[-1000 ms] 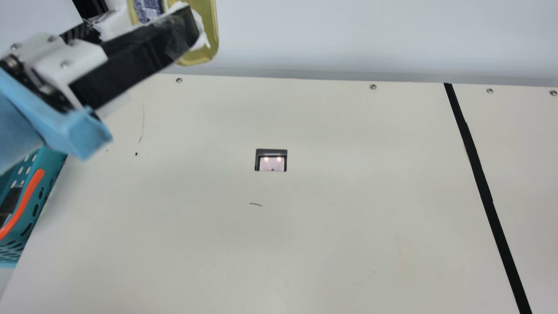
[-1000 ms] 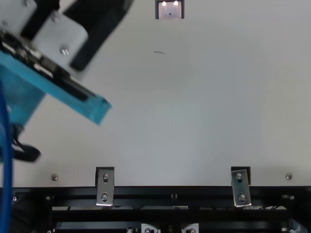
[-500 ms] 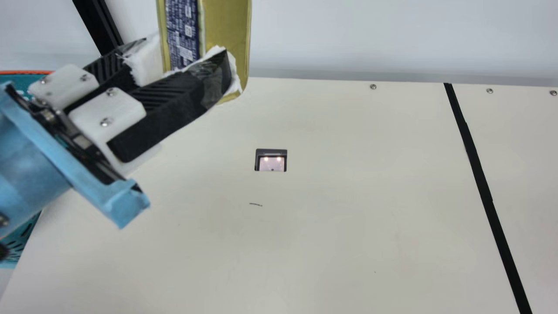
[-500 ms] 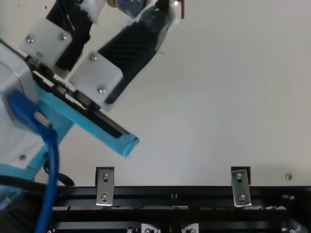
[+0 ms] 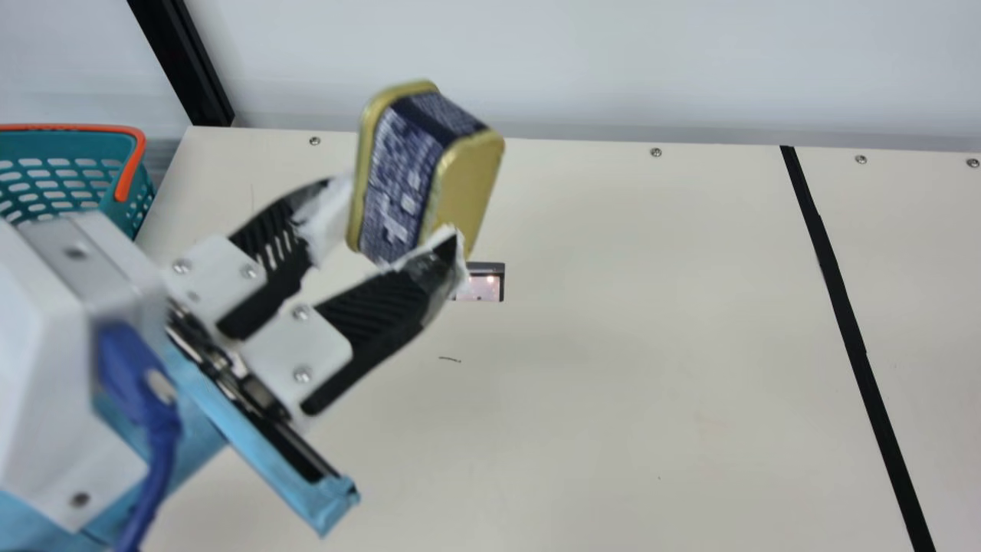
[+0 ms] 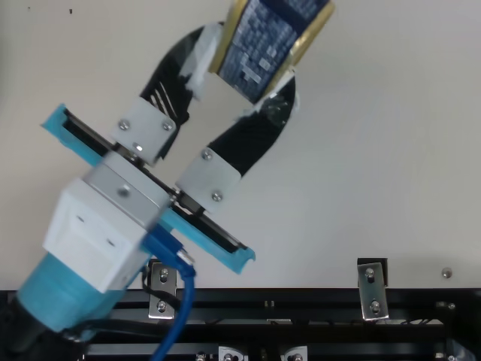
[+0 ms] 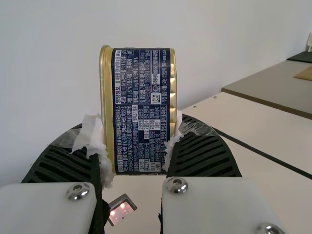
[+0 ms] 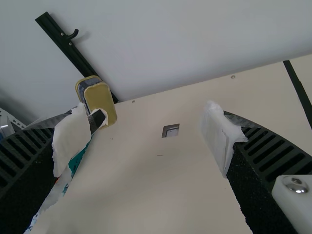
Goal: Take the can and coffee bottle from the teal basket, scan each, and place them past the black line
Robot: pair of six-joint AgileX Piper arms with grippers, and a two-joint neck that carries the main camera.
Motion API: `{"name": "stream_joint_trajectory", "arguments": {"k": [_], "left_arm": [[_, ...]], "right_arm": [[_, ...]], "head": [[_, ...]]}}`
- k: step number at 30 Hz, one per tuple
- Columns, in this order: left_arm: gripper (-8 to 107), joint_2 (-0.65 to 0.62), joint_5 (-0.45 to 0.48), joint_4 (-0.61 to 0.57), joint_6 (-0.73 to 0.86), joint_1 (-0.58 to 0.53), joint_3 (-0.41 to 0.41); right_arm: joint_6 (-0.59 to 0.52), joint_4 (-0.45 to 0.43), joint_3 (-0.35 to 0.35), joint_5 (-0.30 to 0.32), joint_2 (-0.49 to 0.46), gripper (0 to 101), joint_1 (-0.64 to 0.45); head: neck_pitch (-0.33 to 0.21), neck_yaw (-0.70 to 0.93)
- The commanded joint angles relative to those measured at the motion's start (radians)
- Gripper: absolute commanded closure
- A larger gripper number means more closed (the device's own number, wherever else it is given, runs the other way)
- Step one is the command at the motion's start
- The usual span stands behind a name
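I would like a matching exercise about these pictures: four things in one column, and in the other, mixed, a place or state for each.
1. can
2. teal basket
3. black line
4. right gripper

A. at the left edge of the main view
B. open, with nothing held
C. running along the table, toward the main view's right side
D. raised, between the fingers of the left gripper

Right pairs: 1-D, 2-A, 3-C, 4-B

Pale wall (image 5: 575, 61) bhd cream tbl (image 5: 613, 399), blk post (image 5: 180, 61), grey tabletop (image 7: 273, 85) nr
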Motion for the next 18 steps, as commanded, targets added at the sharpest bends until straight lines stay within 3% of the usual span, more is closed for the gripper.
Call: {"name": "stream_joint_trajectory", "arguments": {"k": [1, 6, 7, 14, 15, 18], "left_arm": [[89, 0.015, -0.069, 0.097, -0.089, -0.026, 0.046], [89, 0.065, -0.163, 0.233, -0.222, -0.043, 0.120], [89, 0.104, -0.205, 0.312, -0.305, -0.026, 0.143], [89, 0.260, -0.328, 0.428, -0.469, 0.001, 0.164], [89, 0.202, -0.294, 0.386, -0.382, -0.015, 0.164], [89, 0.258, -0.324, 0.420, -0.456, 0.001, 0.164]], "right_arm": [[0.000, 0.000, 0.000, 0.000, 0.000, 0, 0.000], [0.000, 0.000, 0.000, 0.000, 0.000, 0, 0.000], [0.000, 0.000, 0.000, 0.000, 0.000, 0, 0.000], [0.000, 0.000, 0.000, 0.000, 0.000, 0, 0.000], [0.000, 0.000, 0.000, 0.000, 0.000, 0, 0.000], [0.000, 0.000, 0.000, 0.000, 0.000, 0, 0.000]], "head": [[-0.002, -0.003], [-0.002, -0.003], [-0.002, -0.003], [-0.002, -0.003], [-0.002, -0.003], [-0.002, -0.003]]}}
